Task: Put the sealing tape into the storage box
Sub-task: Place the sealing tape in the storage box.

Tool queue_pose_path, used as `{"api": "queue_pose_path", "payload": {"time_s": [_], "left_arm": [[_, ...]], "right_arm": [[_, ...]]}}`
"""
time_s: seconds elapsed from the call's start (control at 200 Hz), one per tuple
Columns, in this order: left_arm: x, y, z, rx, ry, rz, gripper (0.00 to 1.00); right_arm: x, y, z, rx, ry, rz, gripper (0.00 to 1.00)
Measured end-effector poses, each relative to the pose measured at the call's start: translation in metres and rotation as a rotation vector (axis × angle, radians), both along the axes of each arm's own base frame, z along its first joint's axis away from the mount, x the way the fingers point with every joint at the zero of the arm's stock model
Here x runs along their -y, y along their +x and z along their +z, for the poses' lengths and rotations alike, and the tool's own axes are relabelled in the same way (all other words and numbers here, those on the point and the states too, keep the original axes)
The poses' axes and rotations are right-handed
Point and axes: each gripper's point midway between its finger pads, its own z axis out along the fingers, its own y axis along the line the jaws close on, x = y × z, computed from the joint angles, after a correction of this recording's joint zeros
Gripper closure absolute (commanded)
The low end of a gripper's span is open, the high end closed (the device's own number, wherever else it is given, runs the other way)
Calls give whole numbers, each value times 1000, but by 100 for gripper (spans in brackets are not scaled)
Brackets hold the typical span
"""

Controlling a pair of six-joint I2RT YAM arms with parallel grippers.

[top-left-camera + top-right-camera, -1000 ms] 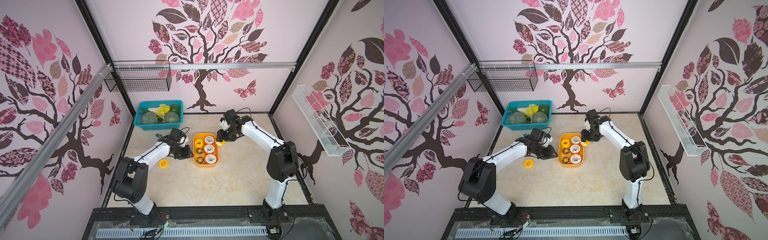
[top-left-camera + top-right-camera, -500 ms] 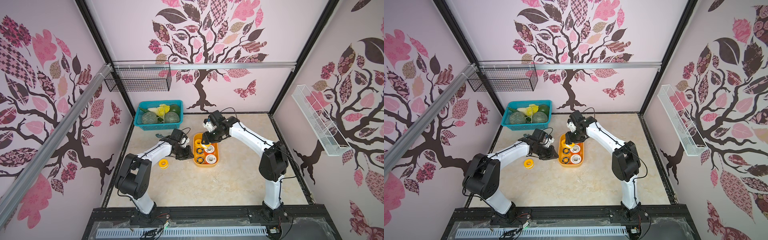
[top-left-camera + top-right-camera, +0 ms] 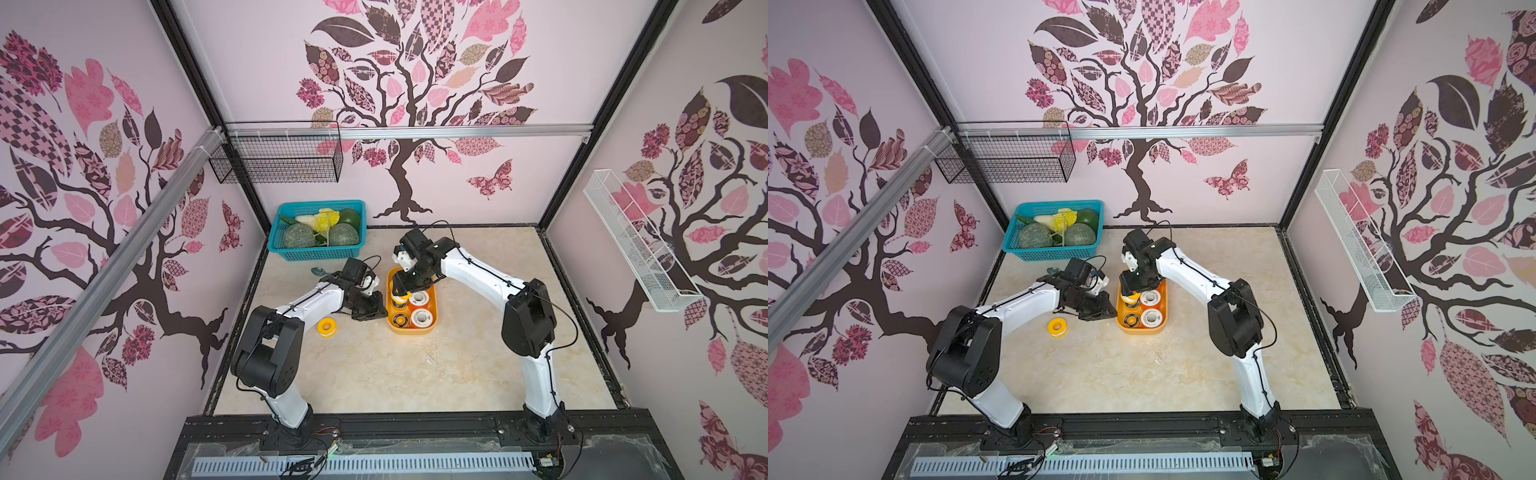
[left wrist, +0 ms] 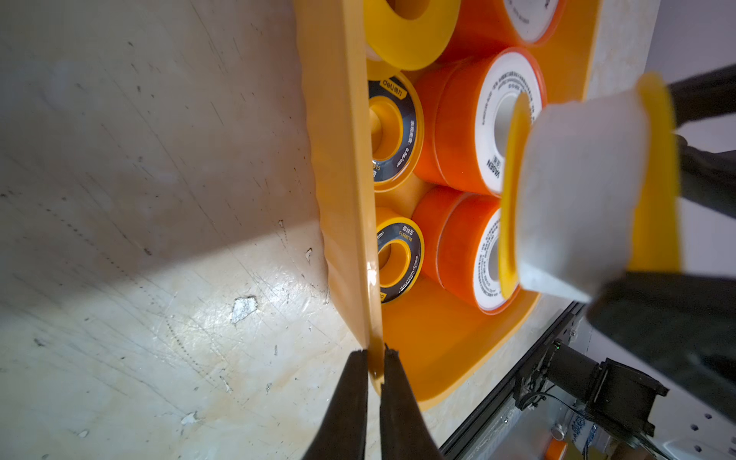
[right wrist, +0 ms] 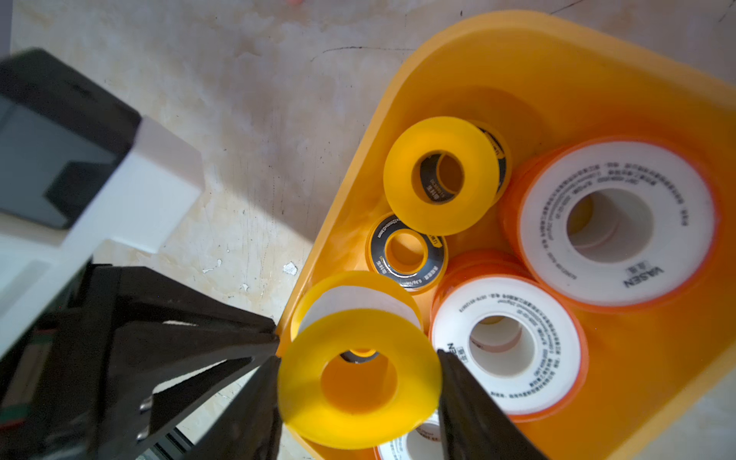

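The orange storage box (image 3: 411, 331) (image 3: 1142, 331) sits mid-table and holds several sealing tape spools: orange-rimmed white-faced ones (image 5: 621, 271), black-faced ones (image 5: 378, 247) and a plain yellow one (image 5: 474, 159). My left gripper (image 4: 374, 352) (image 3: 376, 309) is shut on the box's left wall (image 4: 338, 159). My right gripper (image 5: 358, 356) (image 3: 401, 291) hangs over the box's far left part, shut on a plain yellow spool (image 5: 358, 422) (image 4: 581, 191) gripped by its rims. Another yellow spool (image 3: 326, 327) (image 3: 1057, 327) lies on the table left of the box, beside the left arm.
A teal basket (image 3: 318, 251) of vegetables stands at the back left. A black wire basket (image 3: 278, 158) hangs on the back wall and a white mesh basket (image 3: 636, 245) on the right wall. A small grey-green object (image 3: 319, 272) lies near the teal basket.
My right arm has carried its yellow spool from beside the box's far right corner to over the box. My left gripper has closed on the box wall.
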Motion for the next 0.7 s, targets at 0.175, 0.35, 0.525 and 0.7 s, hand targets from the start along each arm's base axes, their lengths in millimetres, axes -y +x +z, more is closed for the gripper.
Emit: {"api": "queue_pose_path", "payload": {"time_s": [0.175,0.35,0.525,0.7], "left_arm": [[0,0,0,0,0,0,87],[0,0,0,0,0,0,87],[0,0,0,-1,1,0,87],[0,0,0,-5,1,-1,87]], "right_arm": [[-4,0,-14,-1,-44,6,40],[-4,-2,-24,-7,-83,8,40],[-4,1,-26,6,-105,5,40],[-8,4,-18,32,-103,8,39]]}}
